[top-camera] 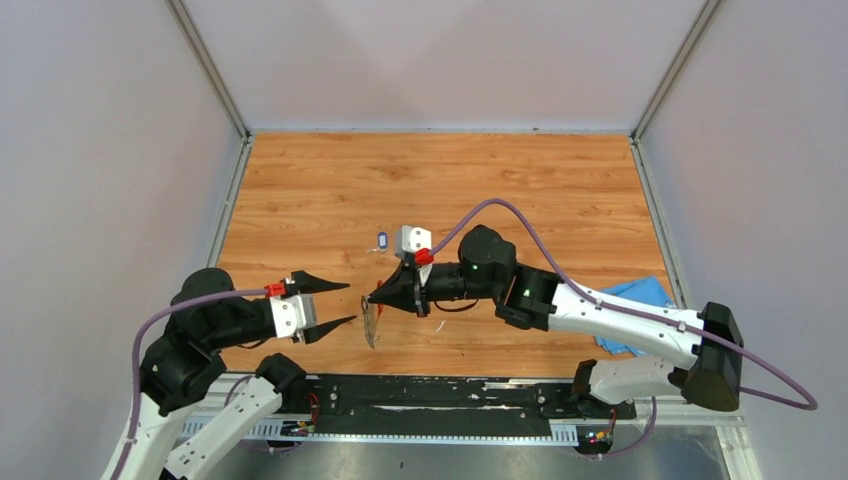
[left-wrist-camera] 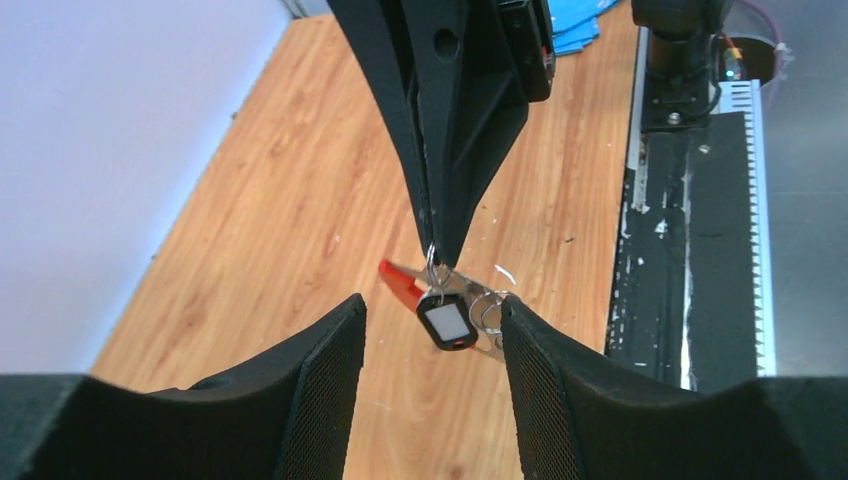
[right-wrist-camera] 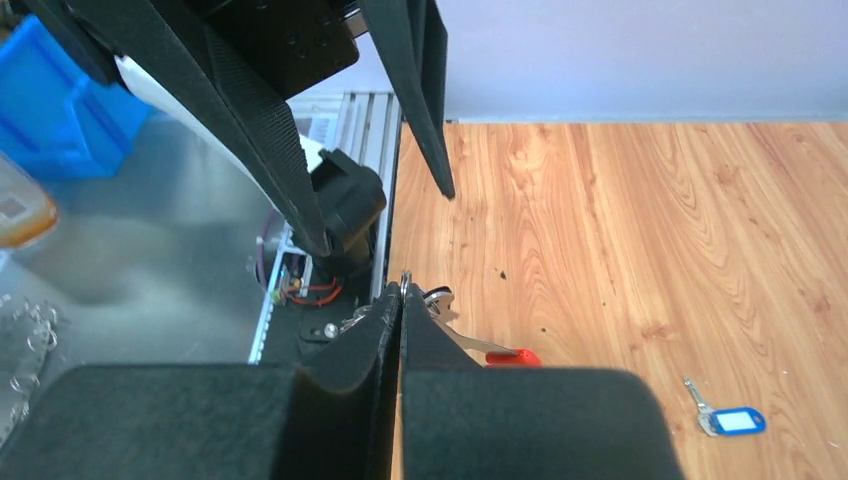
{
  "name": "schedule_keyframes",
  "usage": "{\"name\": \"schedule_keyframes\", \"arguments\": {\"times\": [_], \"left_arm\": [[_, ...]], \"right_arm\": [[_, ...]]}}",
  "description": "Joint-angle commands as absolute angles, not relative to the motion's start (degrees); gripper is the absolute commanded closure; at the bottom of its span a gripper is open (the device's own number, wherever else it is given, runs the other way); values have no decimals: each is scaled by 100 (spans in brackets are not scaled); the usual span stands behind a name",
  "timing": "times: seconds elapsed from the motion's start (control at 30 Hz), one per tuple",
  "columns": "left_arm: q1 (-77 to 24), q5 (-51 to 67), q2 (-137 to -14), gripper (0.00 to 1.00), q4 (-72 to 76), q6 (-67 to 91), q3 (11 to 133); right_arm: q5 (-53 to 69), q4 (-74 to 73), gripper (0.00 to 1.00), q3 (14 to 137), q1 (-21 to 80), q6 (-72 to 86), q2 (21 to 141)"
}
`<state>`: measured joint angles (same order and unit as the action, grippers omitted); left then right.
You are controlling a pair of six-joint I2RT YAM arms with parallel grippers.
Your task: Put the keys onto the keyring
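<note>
My right gripper (top-camera: 367, 297) is shut on a thin metal ring at the top of the keyring (top-camera: 370, 325). The black-headed key (left-wrist-camera: 447, 322) dangles from that ring. The keyring's red loop (left-wrist-camera: 400, 280) and grey metal pieces (left-wrist-camera: 490, 305) hang beside it, well above the wood. The ring pokes out between the shut right fingertips (right-wrist-camera: 404, 283), with the red loop (right-wrist-camera: 515, 357) beyond them. My left gripper (left-wrist-camera: 433, 305) is open and holds nothing, its fingers either side of the hanging bunch; it (top-camera: 335, 303) sits just left of the bunch. The blue-and-white key (top-camera: 381, 240) lies alone on the table (right-wrist-camera: 735, 420).
A blue cloth (top-camera: 635, 300) lies at the table's right edge under the right arm. A black rail (top-camera: 430, 395) runs along the near edge. Grey walls close in the left, back and right. A blue bin (right-wrist-camera: 50, 100) stands off the table.
</note>
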<state>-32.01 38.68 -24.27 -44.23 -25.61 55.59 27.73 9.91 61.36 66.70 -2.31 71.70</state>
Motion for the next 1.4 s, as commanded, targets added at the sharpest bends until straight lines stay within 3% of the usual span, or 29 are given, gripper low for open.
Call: {"name": "schedule_keyframes", "arguments": {"times": [0.0, 0.3, 0.53, 0.97, 1.37], "left_arm": [[-3226, 3514, -2127, 44, -4437, -2923, 5621], [-3226, 3690, -2091, 46, -4442, -3468, 5402], [-3226, 3894, -2384, 54, -4439, -3763, 5581], [-3226, 4263, -2143, 56, -4436, -4312, 5536], [-3225, 4360, -2163, 84, -4401, -4322, 5434]], "right_arm": [[2538, 3131, 100, 5550, 6589, 845, 6754], [2512, 4075, 100, 5025, 6591, 1297, 6612], [2614, 4132, 100, 5014, 6592, 1356, 6646], [2882, 3856, 100, 5232, 6579, 1329, 6901], [2971, 3856, 100, 5333, 6582, 1408, 7040]]}}
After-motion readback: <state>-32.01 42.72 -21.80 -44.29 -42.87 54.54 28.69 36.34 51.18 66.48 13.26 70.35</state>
